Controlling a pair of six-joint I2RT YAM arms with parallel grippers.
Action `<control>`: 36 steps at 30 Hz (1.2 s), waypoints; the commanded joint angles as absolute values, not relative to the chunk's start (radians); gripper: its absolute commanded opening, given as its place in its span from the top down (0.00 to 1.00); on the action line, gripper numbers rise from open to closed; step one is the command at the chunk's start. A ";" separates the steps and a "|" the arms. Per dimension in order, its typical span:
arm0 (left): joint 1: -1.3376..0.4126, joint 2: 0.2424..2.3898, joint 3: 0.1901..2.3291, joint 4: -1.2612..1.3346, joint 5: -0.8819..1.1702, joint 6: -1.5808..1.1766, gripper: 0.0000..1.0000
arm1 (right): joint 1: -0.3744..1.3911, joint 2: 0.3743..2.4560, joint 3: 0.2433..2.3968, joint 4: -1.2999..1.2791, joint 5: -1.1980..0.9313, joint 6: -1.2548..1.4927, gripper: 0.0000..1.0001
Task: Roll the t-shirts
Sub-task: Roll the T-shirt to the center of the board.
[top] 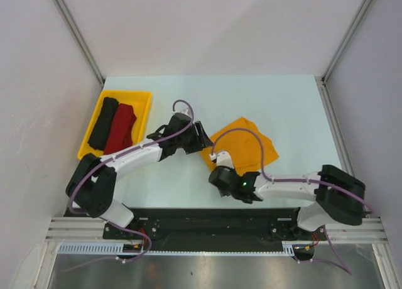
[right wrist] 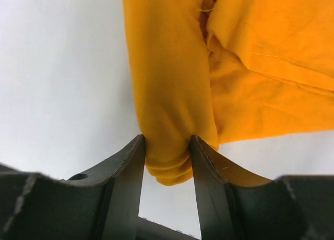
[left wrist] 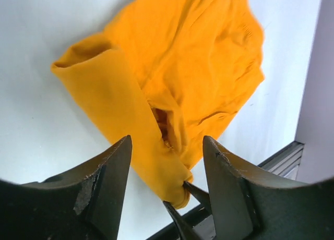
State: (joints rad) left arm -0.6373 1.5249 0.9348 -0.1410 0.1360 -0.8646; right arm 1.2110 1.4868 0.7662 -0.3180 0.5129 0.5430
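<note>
Mustard-orange t-shirt point(top: 248, 144): lies wrinkled on the pale desk point(top: 276, 100), just right of the centre of the top view, spread roughly as a diamond.
Shape of that shirt: in the wrist views, one side is turned into a thick tube. In the left wrist view the tube runs from the upper left down to the bottom centre. The rest of the cloth lies loose and creased to its right.
Right gripper point(right wrist: 167, 141): closed on the near end of the tube, with cloth bulging out between its two dark fingers. In the top view it sits at the shirt's lower left corner.
Left gripper point(left wrist: 167, 140): open, its fingers standing wide apart and pinching nothing. In the top view it is at the shirt's left corner. In its own view the tube passes through the gap between the fingers; whether they touch the cloth cannot be told.
Other t-shirts: a black roll point(top: 102, 122) and a dark red roll point(top: 121, 129), side by side and touching.
Yellow tray point(top: 129, 95): holds both rolls, at the upper left of the desk, well apart from the orange shirt.
</note>
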 commanded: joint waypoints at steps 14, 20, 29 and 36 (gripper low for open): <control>-0.704 1.460 0.762 -0.003 0.219 -0.893 0.61 | 0.704 1.339 0.491 0.080 -0.343 0.574 0.59; -0.738 1.520 0.778 0.029 0.178 -0.900 0.62 | 0.649 1.361 0.454 0.129 -0.414 0.592 0.60; -0.767 1.643 0.897 0.008 0.143 -0.923 0.62 | 0.606 1.332 0.437 0.111 -0.431 0.595 0.61; -0.784 1.709 1.005 -0.080 0.117 -0.931 0.61 | 0.611 1.194 0.440 0.012 -0.316 0.594 0.48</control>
State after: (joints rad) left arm -0.7746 1.6825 0.9302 -0.0601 0.1528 -0.9112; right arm 0.6075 1.2980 0.4465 0.0986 -0.4004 0.5968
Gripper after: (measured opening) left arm 0.387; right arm 0.474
